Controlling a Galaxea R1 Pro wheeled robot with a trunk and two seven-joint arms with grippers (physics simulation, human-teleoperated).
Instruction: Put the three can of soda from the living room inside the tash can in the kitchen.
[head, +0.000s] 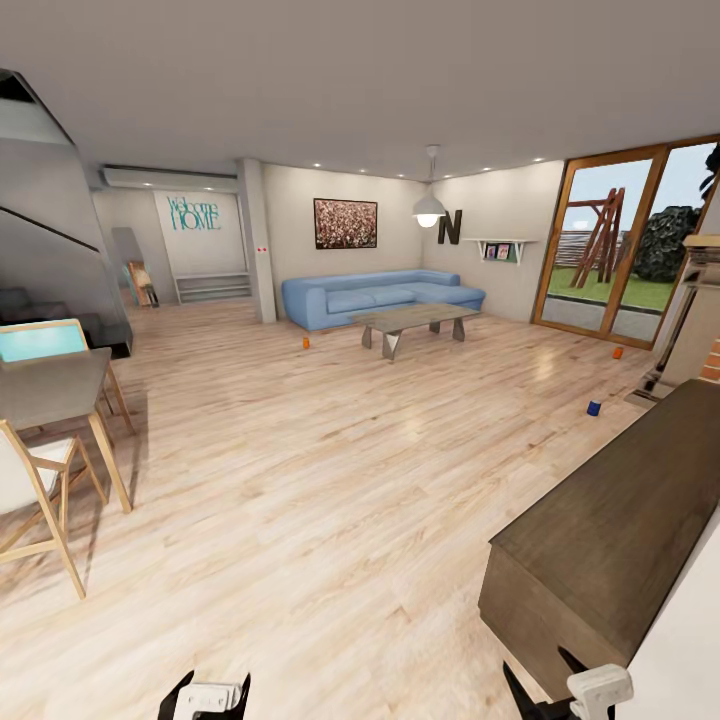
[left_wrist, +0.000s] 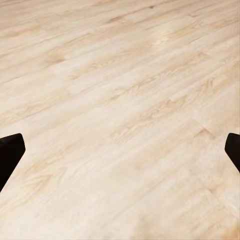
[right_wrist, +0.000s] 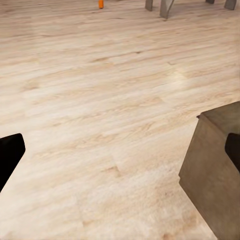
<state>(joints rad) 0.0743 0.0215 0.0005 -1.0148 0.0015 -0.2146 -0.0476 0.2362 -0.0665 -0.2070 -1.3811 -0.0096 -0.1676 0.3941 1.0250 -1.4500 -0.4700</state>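
Cans of soda stand upright on the wooden floor (head: 300, 480) of the living room, all three well apart from one another: one orange can (head: 306, 342) near the left end of the blue sofa (head: 375, 295) and beside the low coffee table (head: 415, 322), a second orange can (head: 618, 352) by the glass door (head: 620, 240), and a blue can (head: 594, 407) just beyond the far end of the dark sideboard (head: 610, 540). The first orange can also shows in the right wrist view (right_wrist: 100, 3), far ahead of the tool. Left tool (left_wrist: 120, 150) has its fingers spread wide, with nothing between them; right tool (right_wrist: 120, 150) stands likewise, empty. Blue can lies ahead and to the right, so the right arm is judged nearer to it. All cans are well out of reach; the base must drive forward first. Trash can location cannot be told.
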